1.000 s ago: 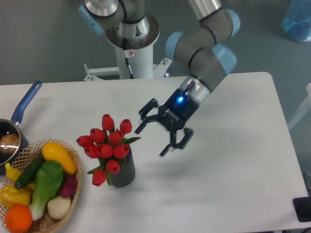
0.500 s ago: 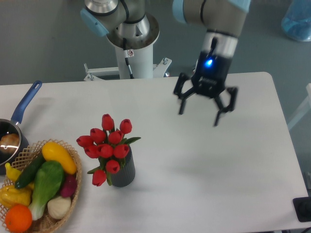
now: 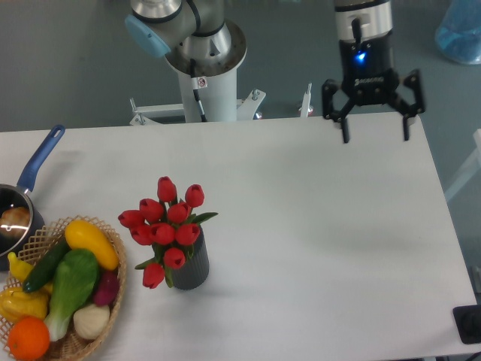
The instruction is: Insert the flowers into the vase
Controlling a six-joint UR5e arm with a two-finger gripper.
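The flowers (image 3: 167,226), red tulips with green leaves, stand bunched in the dark grey ribbed vase (image 3: 193,267) at the table's lower left. One bud droops over the vase's left side. My gripper (image 3: 375,135) hangs high above the table's far right edge, well away from the vase. Its fingers are spread wide, and nothing is between them.
A wicker basket (image 3: 111,301) of vegetables and fruit sits left of the vase at the front left corner. A blue-handled saucepan (image 3: 39,161) lies at the left edge. The robot's white base (image 3: 204,90) stands behind the table's far edge.
My gripper has risen and swung from just right of the vase to the far right edge of the table, staying open. The flowers and vase have not moved.
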